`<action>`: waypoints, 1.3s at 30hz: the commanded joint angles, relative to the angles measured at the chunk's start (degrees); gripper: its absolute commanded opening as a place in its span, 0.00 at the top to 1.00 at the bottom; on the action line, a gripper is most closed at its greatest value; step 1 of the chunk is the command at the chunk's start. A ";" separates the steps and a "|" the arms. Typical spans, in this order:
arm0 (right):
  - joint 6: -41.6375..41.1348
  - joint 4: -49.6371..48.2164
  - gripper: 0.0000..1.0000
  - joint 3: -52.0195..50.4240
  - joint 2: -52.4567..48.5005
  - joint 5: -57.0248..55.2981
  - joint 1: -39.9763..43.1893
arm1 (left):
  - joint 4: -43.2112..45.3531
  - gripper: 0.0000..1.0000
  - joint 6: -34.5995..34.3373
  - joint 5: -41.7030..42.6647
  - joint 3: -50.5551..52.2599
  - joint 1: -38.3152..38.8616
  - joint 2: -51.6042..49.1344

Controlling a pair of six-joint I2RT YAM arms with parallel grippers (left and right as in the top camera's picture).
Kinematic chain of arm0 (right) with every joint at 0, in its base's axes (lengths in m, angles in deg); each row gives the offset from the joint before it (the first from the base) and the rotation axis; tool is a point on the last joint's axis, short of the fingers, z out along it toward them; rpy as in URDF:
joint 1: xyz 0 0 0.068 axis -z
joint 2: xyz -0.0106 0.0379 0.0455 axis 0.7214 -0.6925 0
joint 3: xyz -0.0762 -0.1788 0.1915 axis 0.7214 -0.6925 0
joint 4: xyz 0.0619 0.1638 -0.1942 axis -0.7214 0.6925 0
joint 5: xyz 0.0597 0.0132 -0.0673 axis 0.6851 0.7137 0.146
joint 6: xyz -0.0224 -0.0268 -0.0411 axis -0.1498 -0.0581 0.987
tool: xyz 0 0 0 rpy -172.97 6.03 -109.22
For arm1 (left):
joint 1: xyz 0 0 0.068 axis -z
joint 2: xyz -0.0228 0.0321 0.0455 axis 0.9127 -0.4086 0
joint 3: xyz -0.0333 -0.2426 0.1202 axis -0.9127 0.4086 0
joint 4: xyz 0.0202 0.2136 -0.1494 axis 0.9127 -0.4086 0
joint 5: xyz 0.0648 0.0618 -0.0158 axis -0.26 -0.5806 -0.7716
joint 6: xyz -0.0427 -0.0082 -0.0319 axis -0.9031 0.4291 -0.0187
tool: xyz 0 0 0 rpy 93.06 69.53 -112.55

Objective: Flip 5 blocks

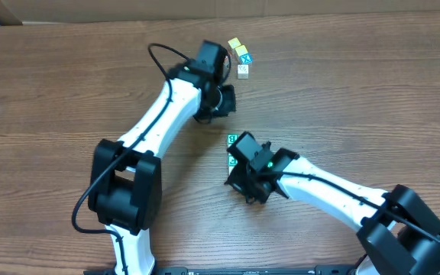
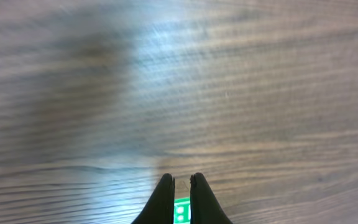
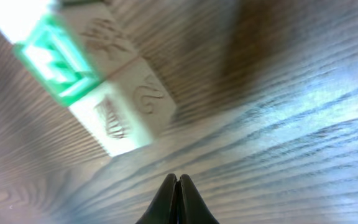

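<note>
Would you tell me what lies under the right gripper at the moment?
The shut right gripper shows only bare table beneath its tips. A green-faced block and a pale block, touching, lie just ahead; overhead, the gripper's body covers part of one.

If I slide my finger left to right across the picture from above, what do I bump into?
Left arm's big black joint → left gripper → three little blocks in a row → right arm's big black joint. The green blocks overlap, so I skipped them.
</note>
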 commanded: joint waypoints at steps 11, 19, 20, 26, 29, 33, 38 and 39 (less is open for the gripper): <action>30.60 11.26 0.96 13.88 -0.22 -3.17 12.28 | -18.75 0.96 3.87 -5.03 -4.07 -4.02 -0.87; 37.22 4.44 0.96 13.81 -7.43 -4.33 12.41 | -13.29 0.96 1.36 -4.33 4.31 -2.19 -0.90; 37.22 4.04 0.96 13.81 -7.98 -5.11 12.44 | -11.69 0.96 0.90 -4.33 5.73 -1.95 -0.90; 37.22 1.97 0.96 13.79 -9.57 -7.21 12.41 | -5.55 0.96 -1.01 -4.35 10.21 -0.85 -0.90; 37.24 1.81 0.96 13.57 -9.57 -7.21 12.35 | -4.11 0.96 -2.32 -4.35 11.21 -0.74 -0.90; 37.24 -1.01 0.96 11.08 -9.57 -7.21 11.43 | -3.45 0.96 -3.32 -4.35 12.22 -0.63 -0.90; 37.24 -1.88 0.96 10.40 -9.57 -7.19 10.45 | -2.75 0.96 -3.56 -4.33 13.42 -0.63 -0.90; 37.24 -1.92 0.96 10.40 -9.57 -7.21 10.27 | -2.56 0.96 -3.56 -4.20 13.70 -0.63 -0.90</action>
